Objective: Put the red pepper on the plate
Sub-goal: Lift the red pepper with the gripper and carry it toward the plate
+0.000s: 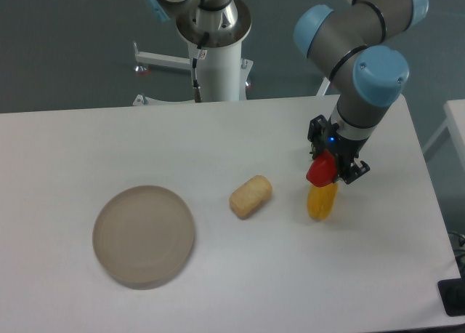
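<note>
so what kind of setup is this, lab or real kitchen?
Likely a robotics lab: a bare white table, arm on a white pedestal, toy-like props, a red pepper in the gripper and a plate.

Bright, even light from above. Soft, faint shadows on the white tabletop (pixel 218 275). No strong glare. A bit soft and grainy all over, darker at the back.

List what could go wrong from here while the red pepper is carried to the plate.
1. The gripper holds the red pepper mostly at one side, so it may slip out in transit.
2. The yellow pepper sits right beneath; a low move could knock it.
3. The potato-like lump lies between here and the plate; a low carry might hit it.
</note>
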Available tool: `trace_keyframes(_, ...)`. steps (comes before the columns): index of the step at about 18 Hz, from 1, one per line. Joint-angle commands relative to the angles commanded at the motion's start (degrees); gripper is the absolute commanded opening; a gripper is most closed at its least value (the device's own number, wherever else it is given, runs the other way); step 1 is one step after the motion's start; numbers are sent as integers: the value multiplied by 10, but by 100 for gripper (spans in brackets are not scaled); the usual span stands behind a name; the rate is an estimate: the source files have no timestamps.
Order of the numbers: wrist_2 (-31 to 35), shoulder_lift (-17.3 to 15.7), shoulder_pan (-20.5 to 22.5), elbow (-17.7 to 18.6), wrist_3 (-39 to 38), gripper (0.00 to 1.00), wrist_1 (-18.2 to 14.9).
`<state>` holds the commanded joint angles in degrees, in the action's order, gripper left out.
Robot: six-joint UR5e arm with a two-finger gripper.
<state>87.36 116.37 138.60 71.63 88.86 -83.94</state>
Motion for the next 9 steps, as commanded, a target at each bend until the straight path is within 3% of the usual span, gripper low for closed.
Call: trace_keyframes(9, -10, 6, -8, 2, -2, 20, 1)
